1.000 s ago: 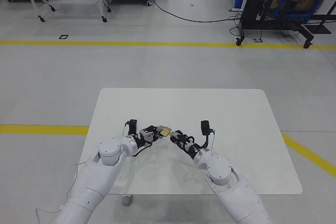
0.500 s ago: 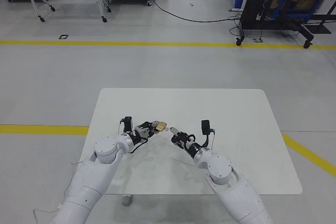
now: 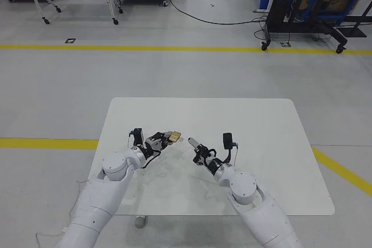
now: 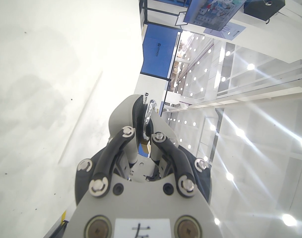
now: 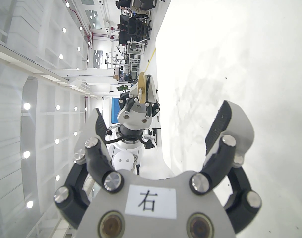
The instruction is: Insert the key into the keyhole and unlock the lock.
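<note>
Top view: the table (image 3: pixel 254 124) is a smooth, matte white slab with rounded corners. It stands on a glossy grey floor crossed by yellow lines (image 3: pixel 173 47), and a dark wheeled frame (image 3: pixel 304 28) stands at the far right. Both arms meet over the middle of the table. The left gripper (image 3: pixel 166 137) holds the lock (image 3: pixel 174 135), a small brass block, slightly left of centre. The right gripper (image 3: pixel 193 144) sits just right of the lock, apart from it.

Left wrist view: the left gripper's grey fingers (image 4: pixel 121 117) are pressed together on the lock. A curved, bright steel shackle (image 4: pixel 150 107) shows between the tips, with a sliver of brass lower in the gap. A blue panel (image 4: pixel 158 55) and rows of ceiling lights lie beyond.

Right wrist view: the right gripper's fingers are spread wide with nothing between them, which exposes their black ribbed pads (image 5: pixel 215 127). This view faces the narrow end of the lock, where a small silver piece (image 5: pixel 140 91) stands out from the brass (whether this is the key cannot be told). That end face is hidden in the left wrist view and too small to make out from above.
</note>
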